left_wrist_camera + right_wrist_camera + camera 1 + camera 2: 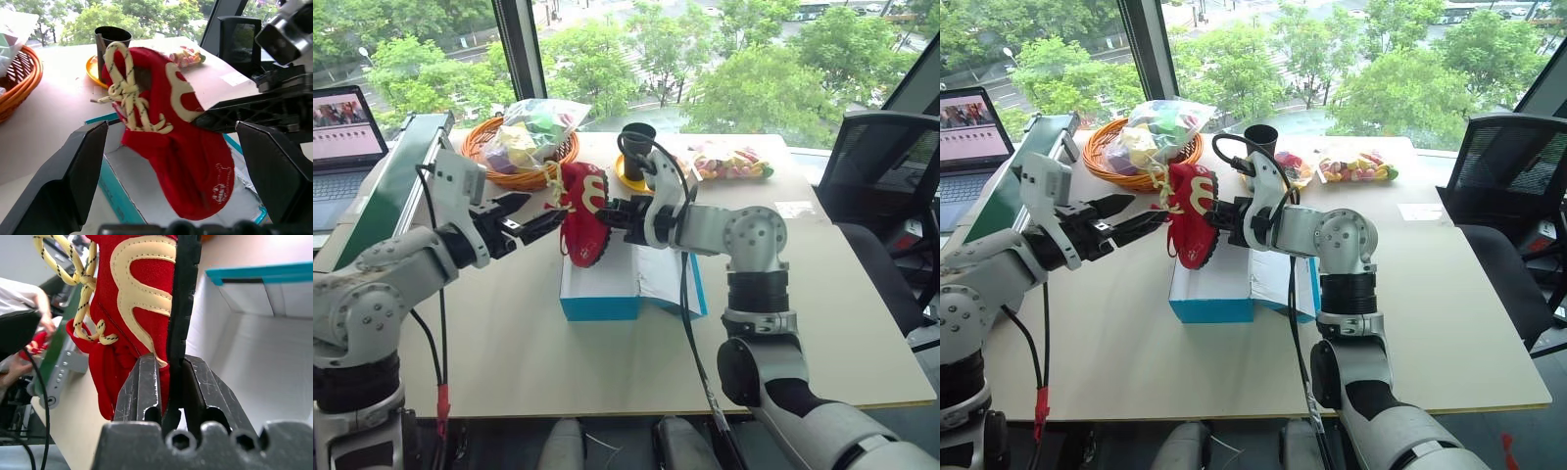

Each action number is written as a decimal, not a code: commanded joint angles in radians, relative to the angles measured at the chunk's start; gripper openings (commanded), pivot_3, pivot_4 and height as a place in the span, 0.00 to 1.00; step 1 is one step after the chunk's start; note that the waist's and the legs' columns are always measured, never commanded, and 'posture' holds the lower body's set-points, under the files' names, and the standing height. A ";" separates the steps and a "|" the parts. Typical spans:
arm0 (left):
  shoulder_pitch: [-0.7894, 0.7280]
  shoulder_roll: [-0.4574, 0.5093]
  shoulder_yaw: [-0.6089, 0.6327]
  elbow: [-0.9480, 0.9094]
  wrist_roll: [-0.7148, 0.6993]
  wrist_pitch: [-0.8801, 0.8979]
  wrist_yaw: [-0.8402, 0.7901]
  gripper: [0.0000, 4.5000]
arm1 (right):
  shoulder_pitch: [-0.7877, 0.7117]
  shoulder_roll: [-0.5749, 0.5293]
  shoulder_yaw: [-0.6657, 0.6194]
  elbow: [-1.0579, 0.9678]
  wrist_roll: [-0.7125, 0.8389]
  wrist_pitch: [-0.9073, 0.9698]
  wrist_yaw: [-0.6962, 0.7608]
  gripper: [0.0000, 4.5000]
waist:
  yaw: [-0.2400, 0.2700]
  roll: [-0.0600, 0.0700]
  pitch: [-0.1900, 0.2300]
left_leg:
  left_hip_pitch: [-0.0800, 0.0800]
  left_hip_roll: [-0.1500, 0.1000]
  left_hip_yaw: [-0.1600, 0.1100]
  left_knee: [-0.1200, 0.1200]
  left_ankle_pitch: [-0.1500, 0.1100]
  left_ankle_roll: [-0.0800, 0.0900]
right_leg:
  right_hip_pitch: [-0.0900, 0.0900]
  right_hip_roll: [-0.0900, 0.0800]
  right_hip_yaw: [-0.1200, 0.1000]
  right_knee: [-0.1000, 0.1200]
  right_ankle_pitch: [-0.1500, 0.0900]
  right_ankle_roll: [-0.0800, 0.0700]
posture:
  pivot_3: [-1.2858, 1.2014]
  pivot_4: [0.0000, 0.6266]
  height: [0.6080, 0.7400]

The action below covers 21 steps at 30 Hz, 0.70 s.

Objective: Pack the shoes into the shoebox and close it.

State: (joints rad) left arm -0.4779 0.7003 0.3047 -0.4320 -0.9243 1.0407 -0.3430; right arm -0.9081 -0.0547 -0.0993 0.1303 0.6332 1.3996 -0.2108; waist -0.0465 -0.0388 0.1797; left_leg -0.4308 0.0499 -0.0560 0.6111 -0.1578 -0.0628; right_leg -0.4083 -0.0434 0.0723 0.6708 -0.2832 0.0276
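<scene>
One red shoe [584, 223] with cream markings and yellowish laces hangs with its sole facing right over the left end of the open blue shoebox [599, 308]. My right gripper [610, 210] is shut on the shoe's edge, its fingers [143, 382] pinching the fabric and sole rim. The box's white inside [142, 188] lies under the shoe, and its lid [668, 279] lies open to the right. My left gripper [530, 217] stands open just left of the shoe, with its fingers [73, 171] apart on either side and not touching it.
An orange woven basket [514, 176] holding bagged snacks sits at the back left. A black cup [637, 147] on a yellow saucer and a snack bag [732, 163] are behind the box. A laptop [344, 137] and green-topped frame [386, 191] stand left, a chair [886, 186] right.
</scene>
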 commanded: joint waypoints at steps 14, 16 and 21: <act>0.056 0.020 0.062 -0.085 -0.015 -0.007 0.034 1.00 | 0.006 0.021 0.049 -0.090 -0.173 -0.072 0.100 0.87 | 0.000 0.000 0.000 | 0.000 0.000 0.000 0.001 0.000 0.000 | 0.000 0.000 0.000 0.000 0.000 0.000 | 0.52 0.24 0.96; 0.062 0.025 0.066 -0.082 -0.014 -0.009 0.035 1.00 | -0.008 0.017 0.084 -0.123 -0.193 -0.145 0.136 0.99 | 0.000 0.000 0.000 | 0.000 0.000 0.000 0.001 0.000 0.000 | 0.000 0.000 0.000 0.000 0.000 0.000 | 0.52 0.24 0.96; 0.099 0.051 0.071 -0.042 0.060 -0.016 0.063 1.00 | -0.070 0.042 0.081 -0.192 -0.191 -0.332 0.237 0.99 | -0.004 0.000 0.000 | 0.000 0.000 0.000 -0.001 0.000 0.000 | -0.001 0.000 0.000 0.000 0.000 0.000 | 0.52 0.24 0.96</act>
State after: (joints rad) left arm -0.3844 0.7321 0.3453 -0.4763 -0.8986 1.0450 -0.2941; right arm -0.9547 -0.0067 -0.0190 -0.0082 0.4460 1.1525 -0.0123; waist -0.0509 -0.0385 0.1798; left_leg -0.4307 0.0501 -0.0560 0.6105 -0.1578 -0.0628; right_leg -0.4094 -0.0432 0.0723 0.6712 -0.2833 0.0278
